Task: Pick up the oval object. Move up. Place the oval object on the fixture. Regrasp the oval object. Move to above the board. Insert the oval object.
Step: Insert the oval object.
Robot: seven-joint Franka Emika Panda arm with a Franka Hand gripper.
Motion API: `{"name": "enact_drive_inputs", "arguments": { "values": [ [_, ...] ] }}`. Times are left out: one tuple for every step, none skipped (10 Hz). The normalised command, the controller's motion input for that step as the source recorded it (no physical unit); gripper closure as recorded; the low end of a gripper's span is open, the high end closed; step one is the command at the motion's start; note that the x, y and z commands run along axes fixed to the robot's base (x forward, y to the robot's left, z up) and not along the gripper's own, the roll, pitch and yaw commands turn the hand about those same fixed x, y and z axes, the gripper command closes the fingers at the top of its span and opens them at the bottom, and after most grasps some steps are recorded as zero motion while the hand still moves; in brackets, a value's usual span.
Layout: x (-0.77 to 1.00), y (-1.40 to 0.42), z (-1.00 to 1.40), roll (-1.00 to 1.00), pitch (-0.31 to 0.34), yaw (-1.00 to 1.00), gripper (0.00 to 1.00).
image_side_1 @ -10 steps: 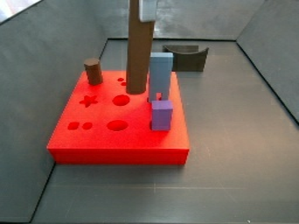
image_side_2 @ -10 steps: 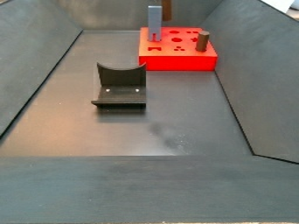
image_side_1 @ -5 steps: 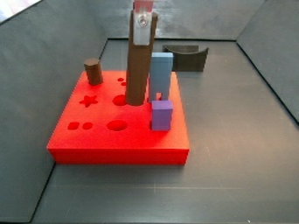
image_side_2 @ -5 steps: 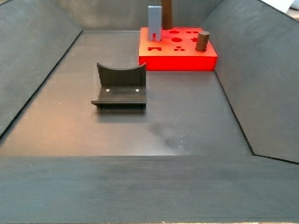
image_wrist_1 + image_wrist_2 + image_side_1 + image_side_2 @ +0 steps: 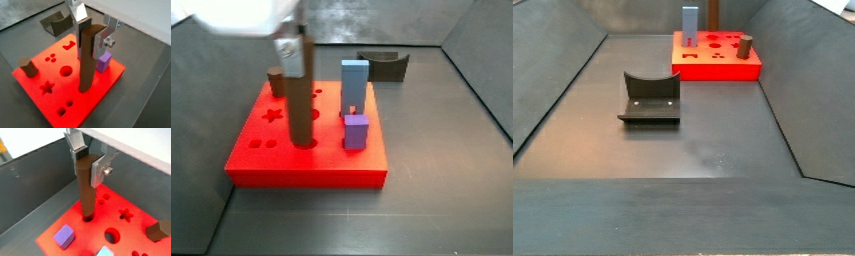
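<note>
Gripper (image 5: 89,27) over the board (image 5: 40,107), brushed silver metal plates catching light around the oval object (image 5: 87,60), matt dark brown and smooth; the board itself saturated red, plastic-looking, faint sheen; beyond the board, the fixture (image 5: 385,66), dull grey-olive

Light is soft and even in all views, coming mostly from above. The board (image 5: 305,140) looks very saturated, almost glowing red. Shadows on the counter (image 5: 687,140) are weak, with a pale sheen there. The hand (image 5: 93,31) is bright at its fingers (image 5: 75,142). A side view is slightly blurred near the white housing (image 5: 238,15)
</note>
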Motion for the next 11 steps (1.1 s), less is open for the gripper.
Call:
{"name": "enact_drive_inputs", "arguments": {
  "values": [
    [-0.02,0.0,-0.2,-0.07,-0.089,-0.05,1.0],
    [0.0,0.0,-0.22,-0.09,-0.076,0.0,1.0],
    [0.34,0.0,-0.11,-0.1,-0.007,-0.07,1.0],
    [0.29,0.1,-0.07,-0.03,0.0,-0.05,1.0],
    [0.16,0.15,-0.03,-0.03,0.0,-0.01,1.0],
    [0.13,0.22,-0.02,-0.08,0.0,0.0,1.0],
    [0.0,0.23,-0.09,-0.1,0.0,0.0,1.0],
    [-0.2,0.06,-0.21,-0.05,-0.036,0.0,1.0],
    [-0.16,0.0,-0.26,-0.13,-0.041,0.0,1.0],
    [-0.04,-0.03,-0.19,-0.21,-0.05,0.0,1.0],
    [-0.07,-0.02,-0.19,-0.23,-0.067,0.0,1.0]
  ]
}}
